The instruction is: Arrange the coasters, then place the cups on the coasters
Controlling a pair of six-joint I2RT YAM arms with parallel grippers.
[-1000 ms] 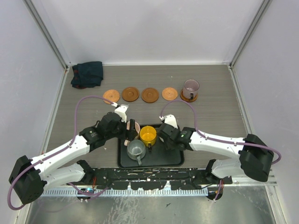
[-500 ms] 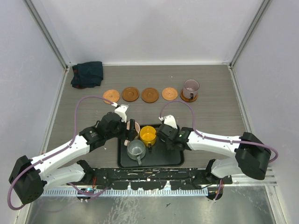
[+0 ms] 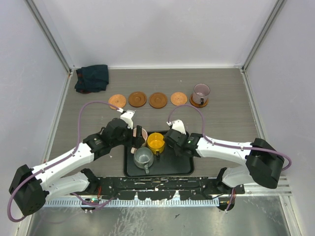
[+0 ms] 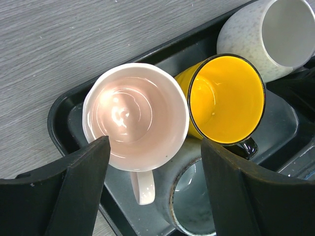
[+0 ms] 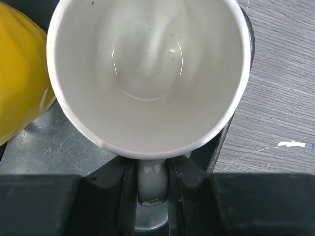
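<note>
Several brown coasters lie in a row at the back; the leftmost (image 3: 117, 101) and its neighbour (image 3: 137, 99) are bare. A mauve cup (image 3: 201, 92) stands on the rightmost coaster (image 3: 199, 103). On the black tray (image 3: 162, 169) stand the pink cup (image 4: 135, 115), yellow cup (image 4: 226, 98), grey cup (image 4: 197, 201) and cream-white cup (image 5: 147, 73). My left gripper (image 4: 155, 191) is open above the tray, the pink cup's handle (image 4: 142, 184) between its fingers but untouched. My right gripper (image 5: 151, 189) is shut on the cream-white cup's handle (image 5: 151, 179).
A dark folded cloth (image 3: 92, 77) lies at the back left corner. The tray's rim (image 4: 59, 128) runs close behind the pink cup. The cups on the tray crowd one another, the yellow cup (image 5: 19, 73) touching the cream-white one. White walls enclose the table.
My right gripper's fingers have closed in on the cream-white cup's handle, and that arm has edged slightly left. The left arm and the cups have not moved.
</note>
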